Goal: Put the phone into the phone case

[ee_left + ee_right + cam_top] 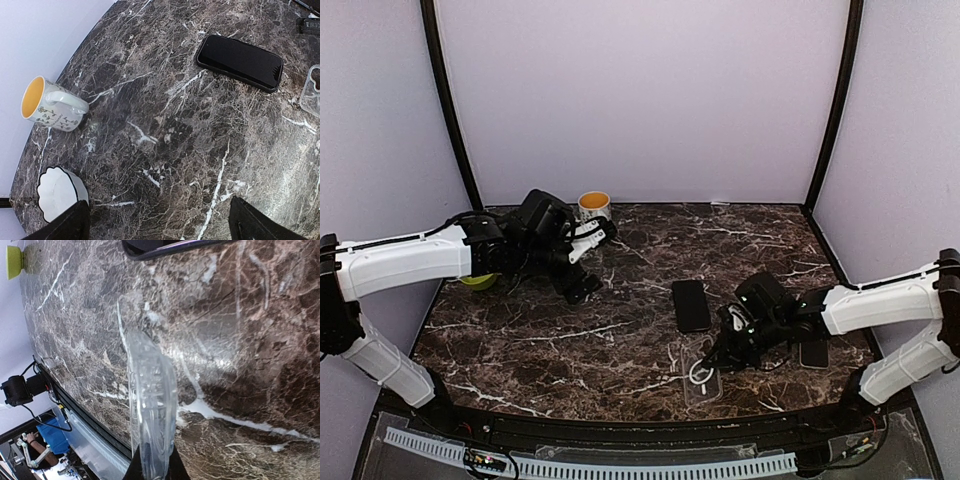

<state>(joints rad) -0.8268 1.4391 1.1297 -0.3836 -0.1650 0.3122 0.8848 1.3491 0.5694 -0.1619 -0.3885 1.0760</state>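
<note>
Two arms are in view over a dark marble table (620,340). In the top view the left arm reaches into the upper left of the frame. The left gripper (159,222) hangs above bare marble with its fingers spread wide and nothing between them. The right arm enters from the right edge, and the right gripper (152,472) is clamped on the phone case (700,378). In the right wrist view the clear shell is seen edge-on, rising from the pinched fingertips at the bottom centre. The case sits in the lower centre-right of the top view, white ring visible, just below the phone (692,305). Case and phone are near each other but apart. Whether the far end of the case rests on the marble cannot be determined. The phone lies flat, screen dark, near the centre of the table. A second dark phone (813,353) lies to the right, partly hidden behind the right arm. A patterned mug (52,106) with a yellow interior stands at the table's back edge. A white fluted bowl (56,194) sits at the lower left of the left wrist view. A yellow-green object (14,261) shows at the upper left corner of the right wrist view.
</note>
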